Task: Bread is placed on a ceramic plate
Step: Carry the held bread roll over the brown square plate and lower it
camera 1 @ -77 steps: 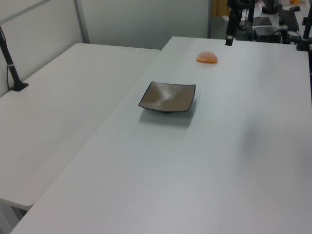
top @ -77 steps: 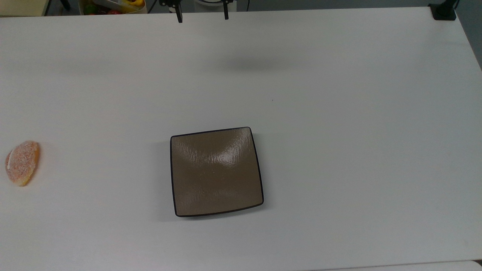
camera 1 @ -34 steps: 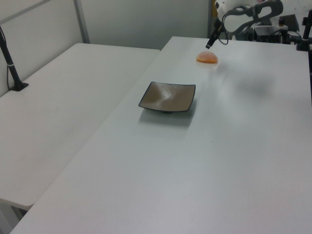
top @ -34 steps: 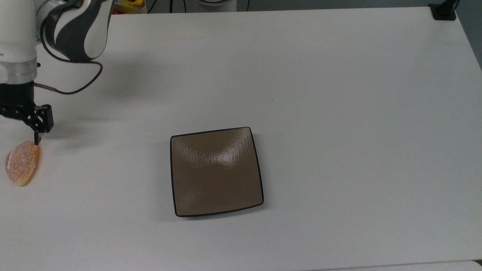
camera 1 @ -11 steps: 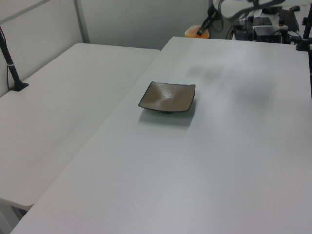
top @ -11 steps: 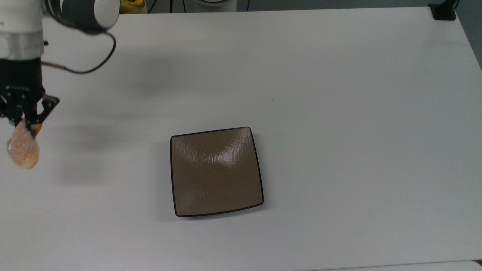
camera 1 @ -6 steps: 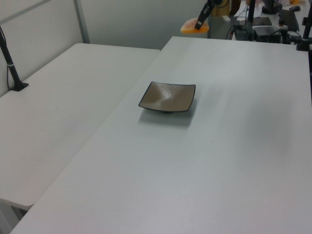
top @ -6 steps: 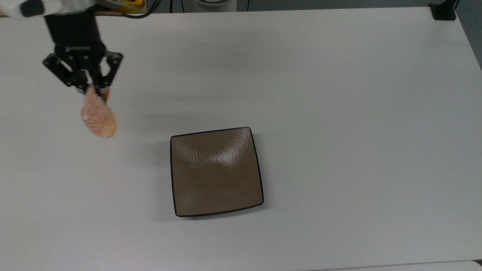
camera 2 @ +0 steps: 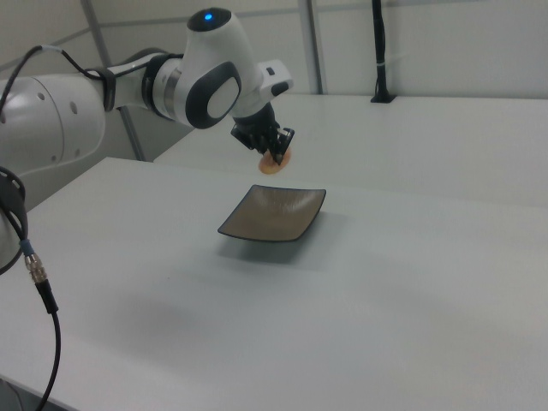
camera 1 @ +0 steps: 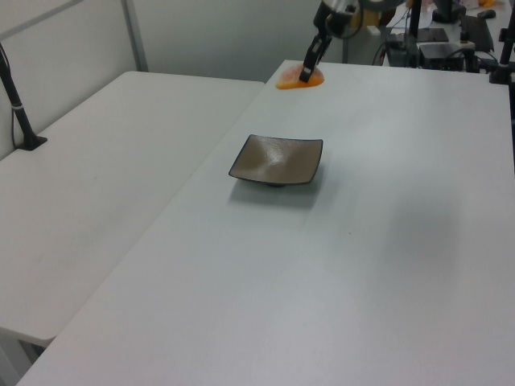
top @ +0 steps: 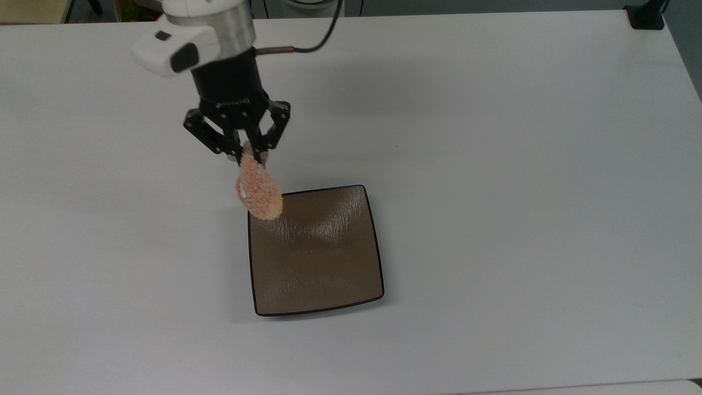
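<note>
Gripper [top: 248, 154] was clamped on bread [top: 259, 193] hanging over the ceramic plate [top: 323, 274] 10 o'clock corner in the top view; it probably needed to carry toward 4 o'clock to centre, then lower before release

Even, bright overhead light; soft diffuse shadows lie on the white table [top: 493, 164]. The glossy brown square plate [top: 323, 274] carries pale glare toward twelve o'clock.

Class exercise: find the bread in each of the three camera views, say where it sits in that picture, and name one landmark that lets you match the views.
Top view: the bread hangs from the gripper, overlapping the ceramic plate at its upper-left corner.
Left view: the bread is near the top edge, above the plate.
Right view: the bread is above the plate, centre-left.
Shared landmark: the plate.
</note>
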You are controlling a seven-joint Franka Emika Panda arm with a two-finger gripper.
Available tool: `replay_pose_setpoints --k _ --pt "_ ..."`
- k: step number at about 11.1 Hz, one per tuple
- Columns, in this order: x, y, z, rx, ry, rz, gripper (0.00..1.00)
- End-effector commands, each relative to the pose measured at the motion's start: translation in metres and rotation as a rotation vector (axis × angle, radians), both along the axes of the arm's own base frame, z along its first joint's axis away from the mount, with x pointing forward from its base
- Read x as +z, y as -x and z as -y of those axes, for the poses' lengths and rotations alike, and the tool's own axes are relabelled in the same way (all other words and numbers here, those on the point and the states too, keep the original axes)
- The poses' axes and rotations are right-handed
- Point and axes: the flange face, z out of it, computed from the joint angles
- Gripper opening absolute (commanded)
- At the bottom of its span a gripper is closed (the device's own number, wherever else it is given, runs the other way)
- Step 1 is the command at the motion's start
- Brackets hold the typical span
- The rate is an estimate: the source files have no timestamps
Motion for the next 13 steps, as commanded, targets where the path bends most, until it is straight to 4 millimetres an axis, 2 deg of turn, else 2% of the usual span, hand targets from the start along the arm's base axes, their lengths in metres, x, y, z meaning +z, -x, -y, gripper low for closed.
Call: replay_pose_setpoints --k 1,2,4,7,10,11,13 --pt "-0.043 -0.011 -0.044 -0.003 0.013 0.02 0.2" --pt "-0.061 -0.015 -0.047 -0.022 0.03 0.031 0.2" --pt "-0.098 -0.019 -0.069 -0.031 0.064 0.078 0.2" --pt "-0.151 -0.029 -0.08 -0.022 0.144 0.089 0.2" --pt "-0.183 -0.03 -0.091 -0.02 0.184 0.084 0.21" --pt "-0.186 -0.03 -0.095 -0.017 0.187 0.081 0.27" --pt "-0.188 -0.028 -0.093 -0.043 0.173 0.073 0.73"
